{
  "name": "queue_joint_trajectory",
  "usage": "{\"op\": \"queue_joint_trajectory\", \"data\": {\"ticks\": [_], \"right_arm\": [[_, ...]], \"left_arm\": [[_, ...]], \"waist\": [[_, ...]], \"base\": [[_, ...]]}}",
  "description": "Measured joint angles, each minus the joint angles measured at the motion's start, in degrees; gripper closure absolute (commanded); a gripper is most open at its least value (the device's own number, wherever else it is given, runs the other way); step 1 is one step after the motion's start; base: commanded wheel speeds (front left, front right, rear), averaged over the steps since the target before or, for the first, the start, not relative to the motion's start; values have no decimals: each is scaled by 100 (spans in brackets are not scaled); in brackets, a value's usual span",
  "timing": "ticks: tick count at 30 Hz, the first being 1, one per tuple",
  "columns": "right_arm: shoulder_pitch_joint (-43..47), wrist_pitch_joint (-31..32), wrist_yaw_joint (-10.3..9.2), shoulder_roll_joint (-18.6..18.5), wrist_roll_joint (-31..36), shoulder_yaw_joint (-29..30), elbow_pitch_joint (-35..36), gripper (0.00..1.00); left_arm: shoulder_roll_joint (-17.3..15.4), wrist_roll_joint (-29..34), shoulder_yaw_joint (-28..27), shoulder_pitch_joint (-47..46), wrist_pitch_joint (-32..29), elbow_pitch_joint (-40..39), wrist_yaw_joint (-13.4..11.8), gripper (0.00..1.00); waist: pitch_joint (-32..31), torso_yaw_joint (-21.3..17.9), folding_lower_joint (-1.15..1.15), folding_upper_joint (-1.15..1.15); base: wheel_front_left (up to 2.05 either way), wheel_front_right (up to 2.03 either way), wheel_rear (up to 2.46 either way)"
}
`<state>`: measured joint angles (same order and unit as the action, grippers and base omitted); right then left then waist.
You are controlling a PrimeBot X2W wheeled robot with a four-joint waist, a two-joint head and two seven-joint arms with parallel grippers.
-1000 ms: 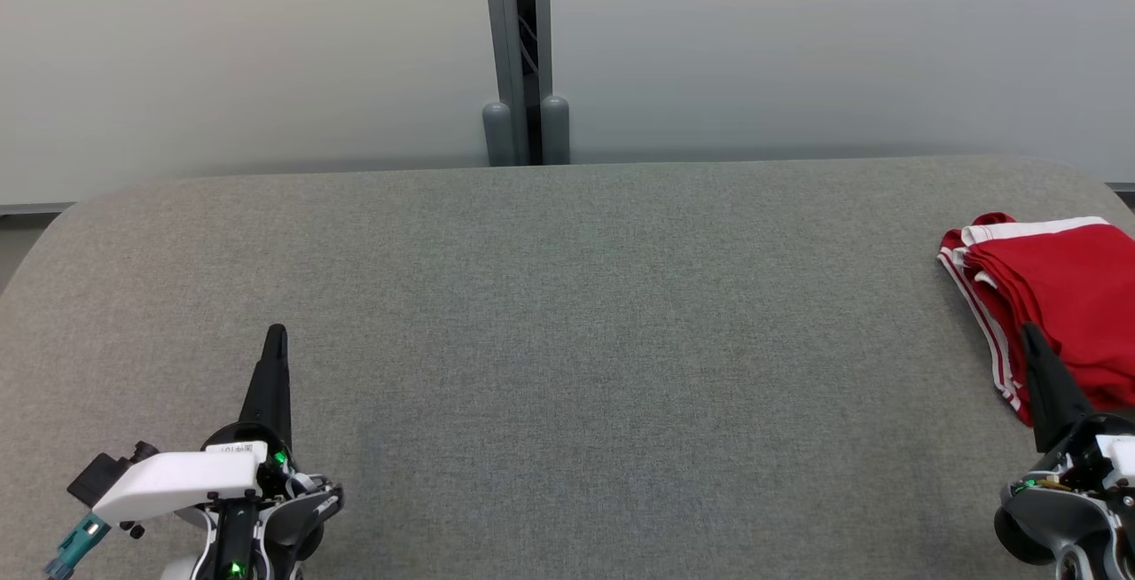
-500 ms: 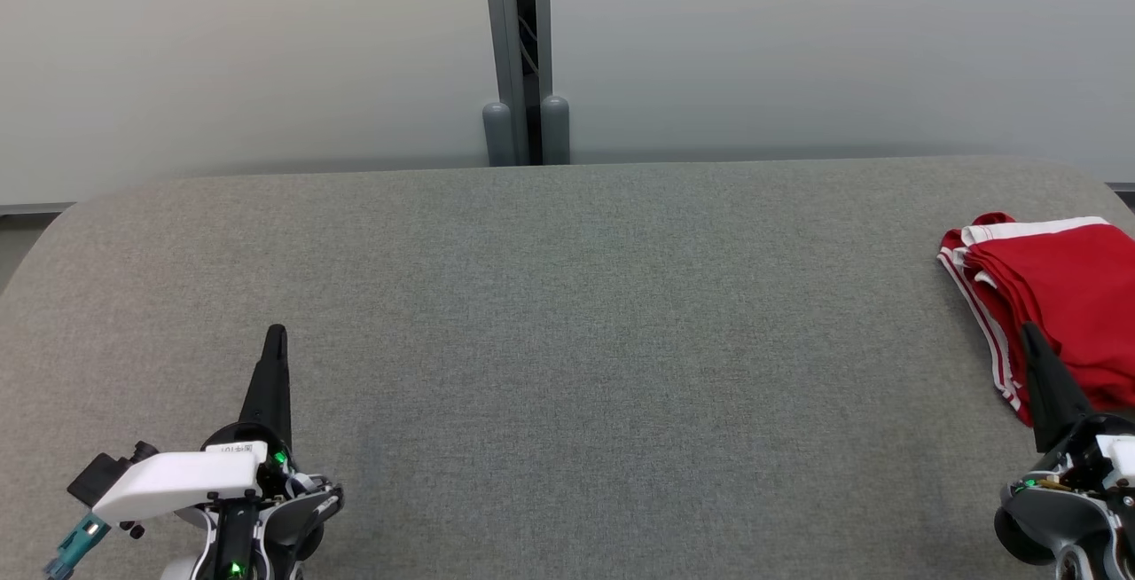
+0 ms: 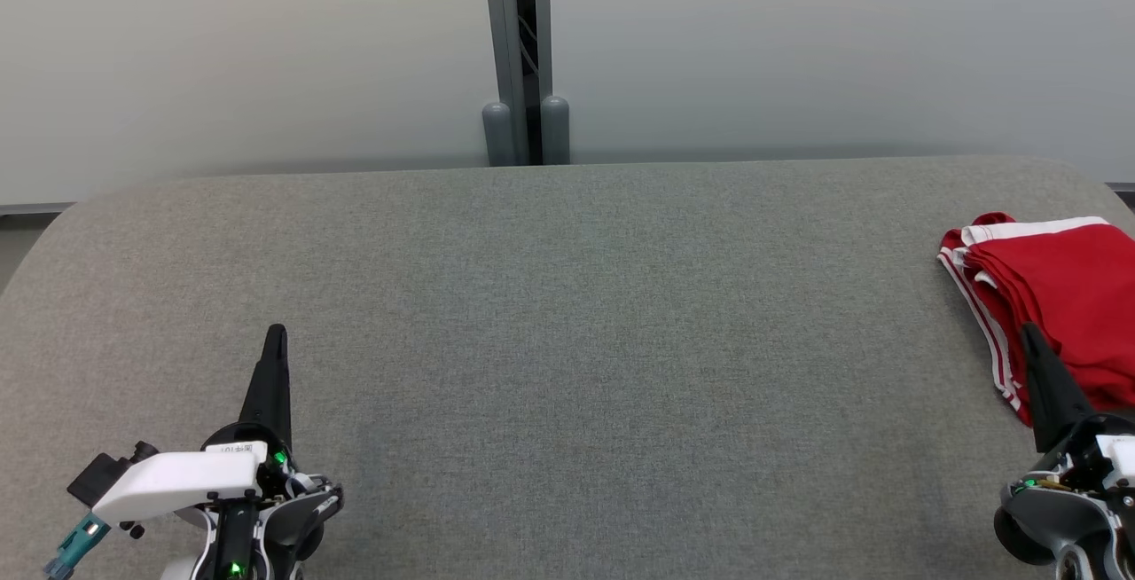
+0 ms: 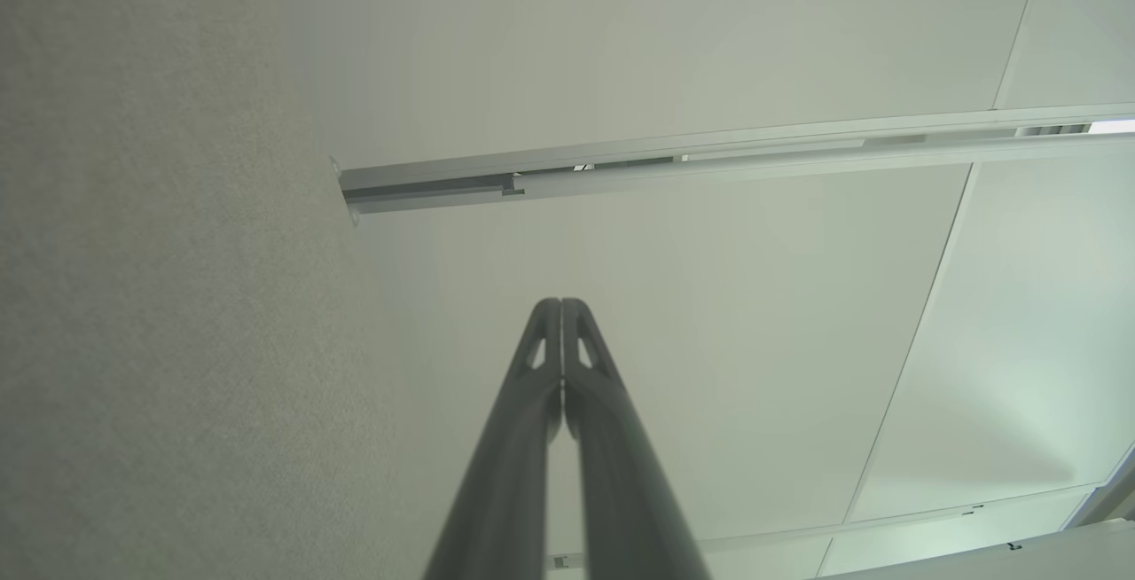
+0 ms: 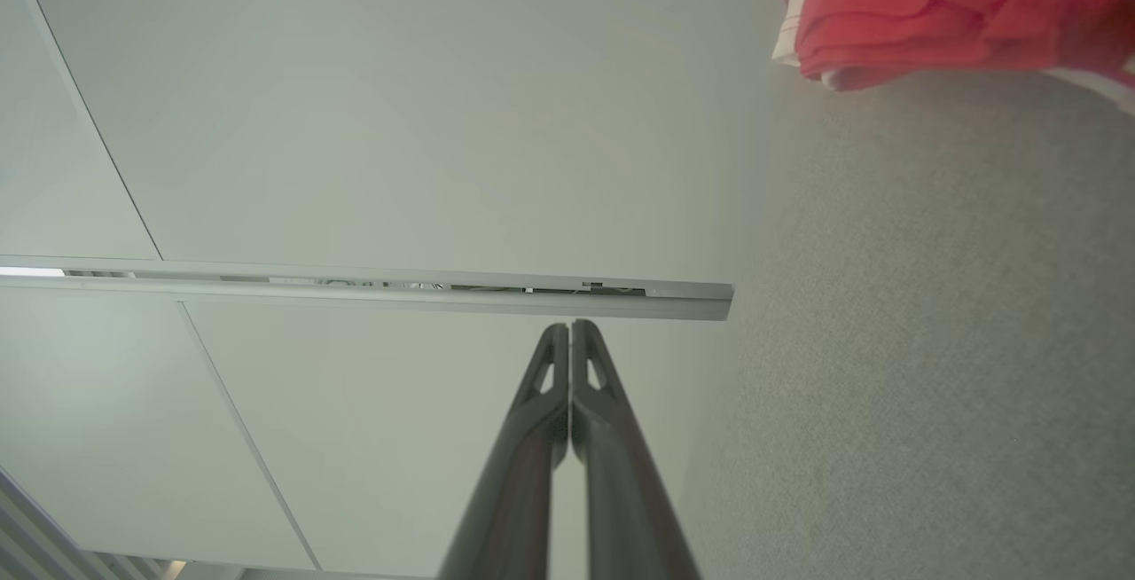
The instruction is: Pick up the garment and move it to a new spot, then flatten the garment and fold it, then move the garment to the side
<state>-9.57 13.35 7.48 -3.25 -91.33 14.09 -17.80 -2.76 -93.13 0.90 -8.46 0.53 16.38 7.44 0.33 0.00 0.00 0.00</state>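
Closest to me, at the lower left of the head view, my left pincer [image 3: 277, 333] sits low over the grey tabletop [image 3: 567, 314]. Its two dark fingers are pressed together into one point with nothing between them, and the left wrist view shows the tips meeting. At the lower right, my right pincer [image 3: 1029, 332] is likewise closed and empty, with its fingers flush against each other in its own wrist view. From the head camera its tip overlaps the near edge of the garment [image 3: 1055, 296], and I cannot tell from there whether it touches the cloth. The right wrist view has the red fabric off toward the upper right corner, apart from the fingertips. The garment is red with white stripes and trim. It lies folded in a layered stack at the tabletop's right side and runs out of the head view's right edge. Past the far edge stand pale wall panels [image 3: 266, 48] with a grey post [image 3: 517, 48] between them.
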Motion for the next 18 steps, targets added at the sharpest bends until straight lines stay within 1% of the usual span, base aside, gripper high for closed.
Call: {"op": "queue_joint_trajectory", "data": {"ticks": [18], "right_arm": [[-11,8,0,7,9,11,0,100]], "left_arm": [[1,0,-1,0,0,0,0,100]], "waist": [[0,0,0,0]], "base": [[0,0,0]]}}
